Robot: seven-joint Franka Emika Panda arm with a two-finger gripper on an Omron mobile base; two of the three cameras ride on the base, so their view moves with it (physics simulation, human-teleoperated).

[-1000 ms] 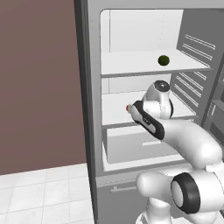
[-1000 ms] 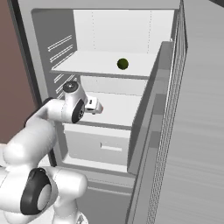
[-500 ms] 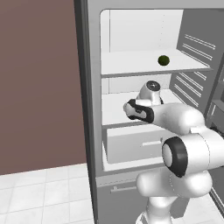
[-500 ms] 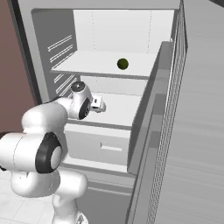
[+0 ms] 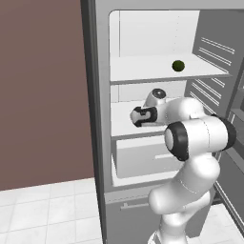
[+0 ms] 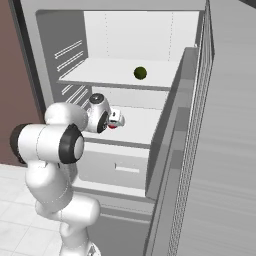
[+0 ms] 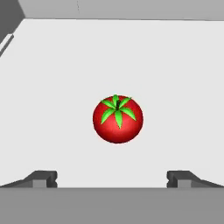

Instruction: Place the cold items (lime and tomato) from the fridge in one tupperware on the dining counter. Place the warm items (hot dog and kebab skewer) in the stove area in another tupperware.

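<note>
We see the tomato (image 7: 117, 119) straight ahead of our end effector (image 7: 112, 177), centred between its fingertips (image 7: 43, 177), which stand wide apart and do not touch it.

The open fridge (image 6: 60, 45) holds a dark lime (image 6: 140, 73) near the front edge of its upper shelf (image 6: 100, 75). One shelf down, the white arm (image 6: 75, 125) reaches in, and a bit of red shows beside the gripper (image 6: 116, 120).
</note>
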